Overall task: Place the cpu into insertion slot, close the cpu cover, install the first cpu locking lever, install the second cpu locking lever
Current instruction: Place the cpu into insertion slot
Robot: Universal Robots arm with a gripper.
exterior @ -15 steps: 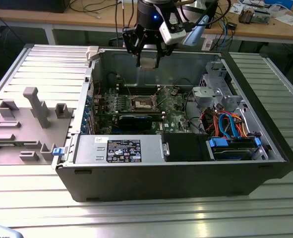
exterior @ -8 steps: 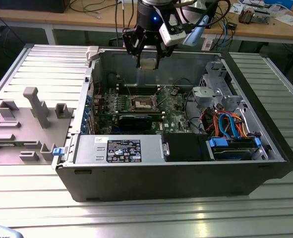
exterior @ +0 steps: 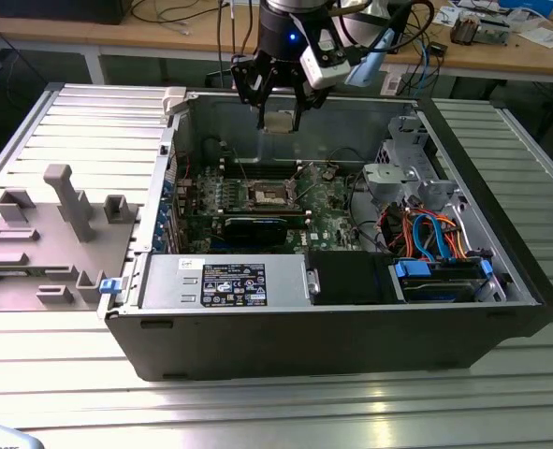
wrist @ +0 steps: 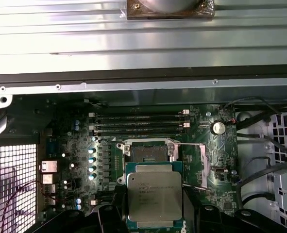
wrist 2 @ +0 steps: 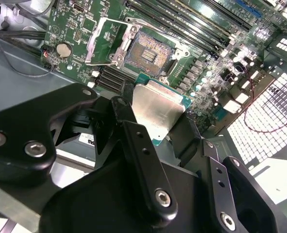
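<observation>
My gripper [exterior: 281, 119] hangs over the open computer case, shut on the cpu [exterior: 281, 123], a flat square chip with a dull silver top. In both wrist views the cpu [wrist 2: 158, 110] [wrist: 154, 194] sits between the black fingers [wrist 2: 133, 141], held clear above the green board. The insertion slot [exterior: 274, 194] [wrist 2: 148, 51] [wrist: 148, 153] lies open below, its dark centre bare. The cpu cover [wrist 2: 106, 41], a thin silvery frame, stands swung up beside the slot. Thin wire levers [wrist: 201, 165] are raised next to it.
Long memory slots [wrist: 138, 124] run beside the socket. A black expansion card [exterior: 254, 229], a power supply [exterior: 227, 281], a drive cage [exterior: 398, 168] and cable bundles [exterior: 426, 234] fill the case. Its metal walls [exterior: 178, 140] ring the board. A grey fixture [exterior: 61, 201] stands on the exterior view's left.
</observation>
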